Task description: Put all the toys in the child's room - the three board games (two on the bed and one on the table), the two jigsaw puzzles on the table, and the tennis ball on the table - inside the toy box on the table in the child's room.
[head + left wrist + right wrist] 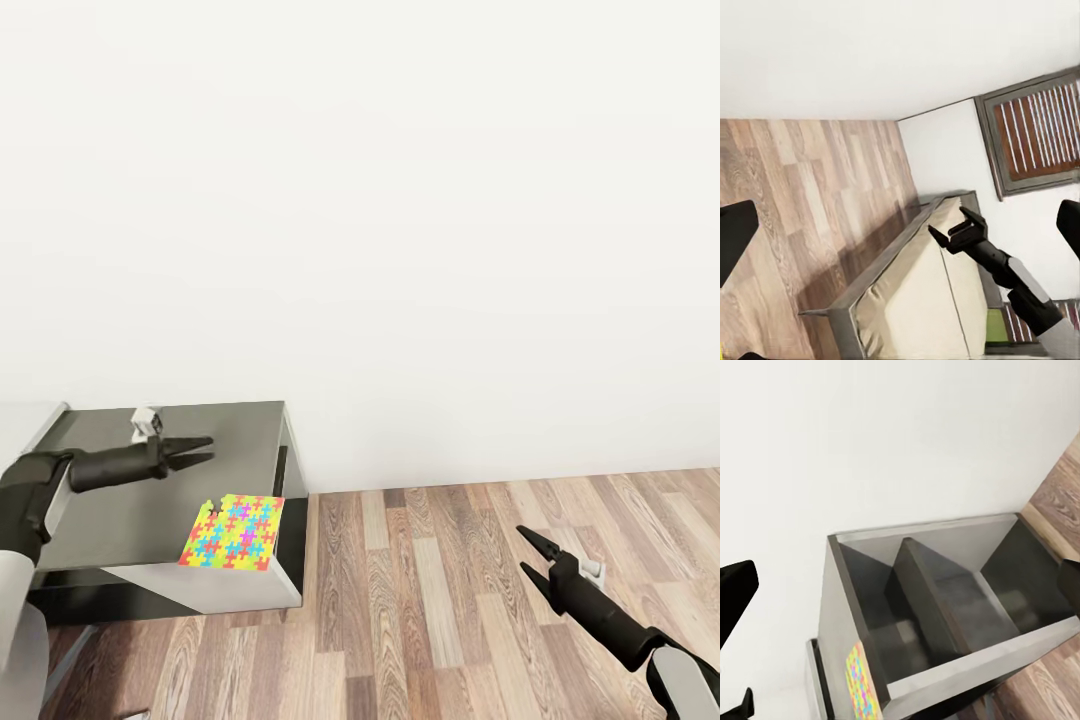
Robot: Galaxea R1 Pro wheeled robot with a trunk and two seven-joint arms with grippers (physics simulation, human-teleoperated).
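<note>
left pincer (203, 450): hanging over the dark top of the bench (250, 440), fingers a bit spread, nothing in them
right pincer (530, 555): out over the wood floor (430, 600), well apart from the bench, fingers spread, empty
jigsaw puzzle (233, 533): lying flat on the bench's near corner, right at the edge
right wrist view: the bench's open compartments, with the puzzle as a thin colourful strip
</note>
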